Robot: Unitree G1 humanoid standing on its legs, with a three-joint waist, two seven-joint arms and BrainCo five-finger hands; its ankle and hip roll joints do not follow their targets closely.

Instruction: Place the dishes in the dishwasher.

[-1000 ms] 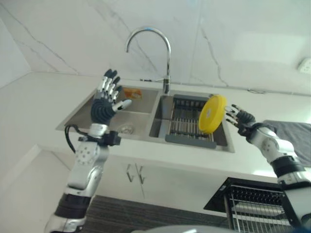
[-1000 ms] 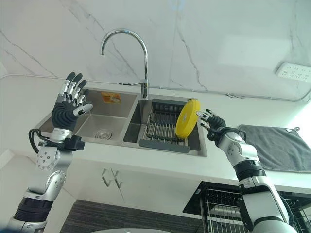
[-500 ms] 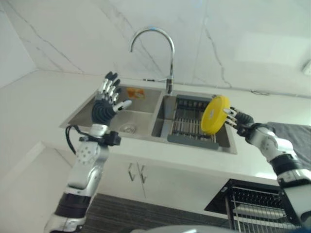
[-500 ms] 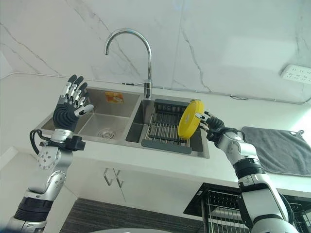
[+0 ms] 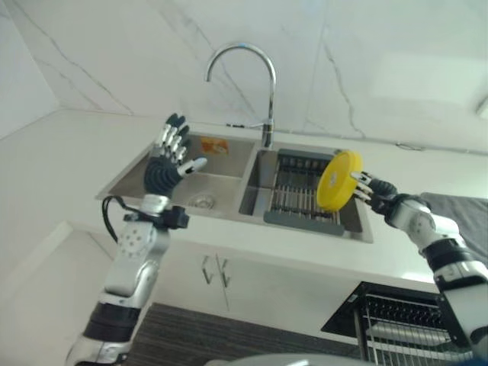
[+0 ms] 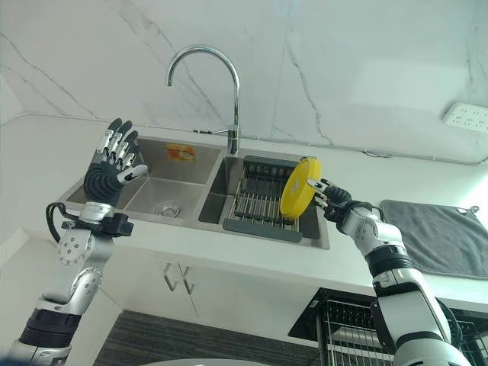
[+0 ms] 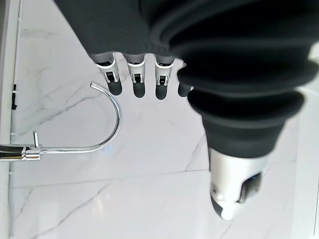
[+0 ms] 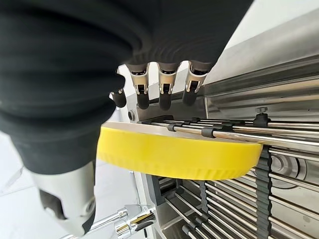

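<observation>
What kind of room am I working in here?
Most likely a home kitchen: a steel double sink set in a white counter, a tall curved chrome tap, and a pulled-out dishwasher rack below. The right hand is at a round yellow plate.

We are finding no text, number or sign that can be read anywhere in these views. We are seeing a small orange label [image 6: 179, 152] stuck on the back wall of the left sink basin [image 6: 156, 187], but its print is too small for us to make out. We are also seeing a white socket plate [image 6: 467, 118] on the marble wall at the right, and no marking on it is coming through to us.
</observation>
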